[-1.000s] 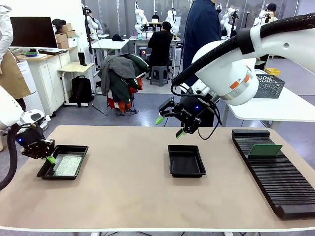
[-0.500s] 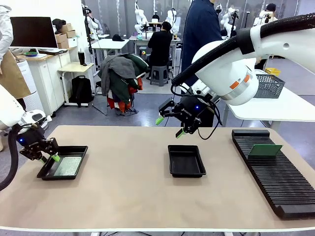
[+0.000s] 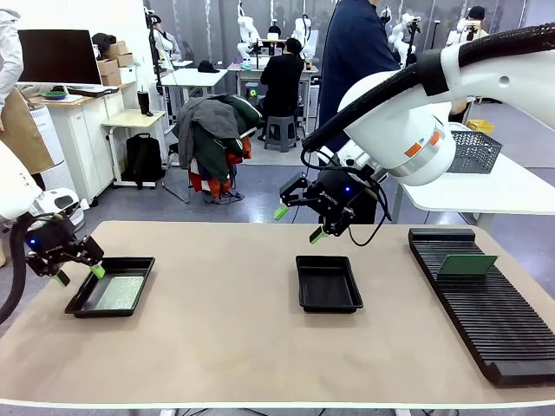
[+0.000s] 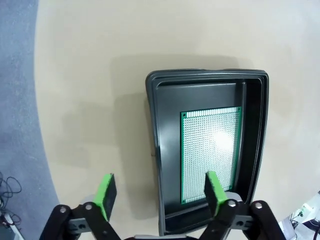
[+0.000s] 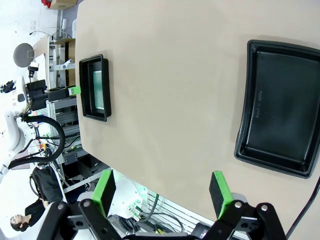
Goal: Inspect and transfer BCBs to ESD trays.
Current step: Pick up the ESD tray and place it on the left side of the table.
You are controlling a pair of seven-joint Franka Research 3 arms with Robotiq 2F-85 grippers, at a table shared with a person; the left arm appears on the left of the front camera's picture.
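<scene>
Left arm pose: the left gripper (image 3: 79,275) is held low over the table (image 3: 225,347), far left of the empty ESD tray (image 3: 329,286), with its fingers pointed downward.
Right arm pose: the right gripper (image 3: 299,224) is hung tilted in the air, just behind and above the empty ESD tray.
Surroundings: a second ESD tray (image 3: 139,261) is set well left of the empty ESD tray, and a black slotted rack (image 3: 494,321) well right of it.
BCBs: one BCB (image 3: 120,293) is laid flat in the second ESD tray; another BCB (image 3: 466,264) is stood in the black slotted rack.
In the way: in the left wrist view, one long rim of the second ESD tray is seen beneath the gap between the fingers.
Left pincer: spread wide, nothing held; contact with the rim cannot be told.
Right pincer: spread wide, nothing held or touched.
</scene>
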